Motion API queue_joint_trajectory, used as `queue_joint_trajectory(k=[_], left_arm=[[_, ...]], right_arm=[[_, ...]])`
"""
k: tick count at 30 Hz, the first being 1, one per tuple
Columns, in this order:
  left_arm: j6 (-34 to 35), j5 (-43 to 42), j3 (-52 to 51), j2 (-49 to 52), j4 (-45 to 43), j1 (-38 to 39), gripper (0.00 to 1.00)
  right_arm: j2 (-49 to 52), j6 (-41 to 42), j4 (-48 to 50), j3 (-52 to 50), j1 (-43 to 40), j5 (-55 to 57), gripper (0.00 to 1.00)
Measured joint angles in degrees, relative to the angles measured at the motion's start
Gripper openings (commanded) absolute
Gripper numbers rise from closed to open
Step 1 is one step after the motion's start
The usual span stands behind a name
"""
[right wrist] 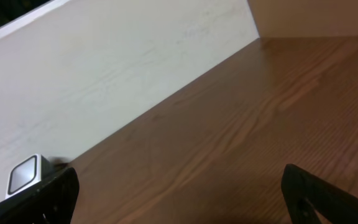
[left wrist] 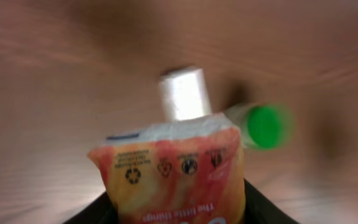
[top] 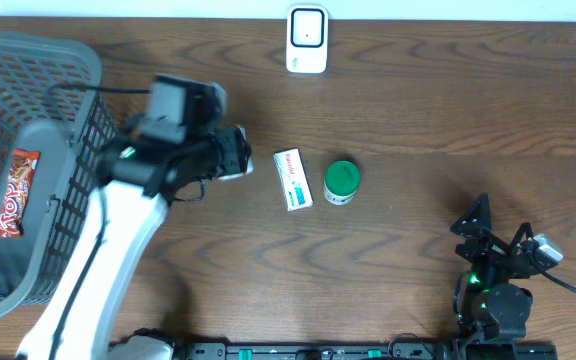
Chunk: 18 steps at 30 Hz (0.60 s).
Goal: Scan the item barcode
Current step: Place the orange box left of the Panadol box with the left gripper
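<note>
My left gripper (top: 234, 153) hangs above the table left of centre, shut on an orange-red snack pouch (left wrist: 173, 168) with a white top seam and recycling marks. The pouch fills the lower middle of the left wrist view, which is blurred, and the dark fingers (left wrist: 263, 205) press on both its sides. No barcode shows on the side I see. The white barcode scanner (top: 306, 40) stands at the table's far edge and shows small in the right wrist view (right wrist: 23, 175). Near the front right, my right gripper (top: 488, 232) is open with nothing in it; its fingertips (right wrist: 58, 194) frame bare wood.
A white box (top: 292, 178) and a green-capped tub (top: 342, 182) lie side by side just right of the left gripper. A grey plastic basket (top: 73, 70) with a red candy bar (top: 16, 192) fills the left edge. A pale wall (right wrist: 117, 68) borders the table's far side.
</note>
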<state>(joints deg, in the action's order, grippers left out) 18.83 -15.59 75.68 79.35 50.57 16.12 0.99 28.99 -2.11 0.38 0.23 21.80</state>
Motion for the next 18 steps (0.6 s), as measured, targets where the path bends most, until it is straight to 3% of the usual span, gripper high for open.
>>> queue_joint_trajectory(k=[4,12,13,14,16,18], left_arm=[[-8.35,6.80,0.00,10.16,1.01,2.10,0.47],[-24.96,9.62,0.00,25.77,-1.68,3.13,0.47],[-26.23,9.29,0.00,27.58,-2.51,3.13,0.54],[-27.28,8.50,0.00,29.03,-3.34,3.13,0.73],[-28.00,6.88,0.00,30.84,-4.68,3.13,0.91],[-28.22,5.92,0.00,31.45,-5.25,3.13,0.97]], right_arm=[[0.00,0.00,0.00,0.00,0.00,0.02,0.99],[0.00,0.00,0.00,0.00,0.00,0.02,0.99],[0.00,0.00,0.00,0.00,0.00,0.04,0.99],[0.00,0.00,0.00,0.00,0.00,0.02,0.99],[0.00,0.00,0.00,0.00,0.00,0.02,0.99],[0.00,0.00,0.00,0.00,0.00,0.02,0.99]])
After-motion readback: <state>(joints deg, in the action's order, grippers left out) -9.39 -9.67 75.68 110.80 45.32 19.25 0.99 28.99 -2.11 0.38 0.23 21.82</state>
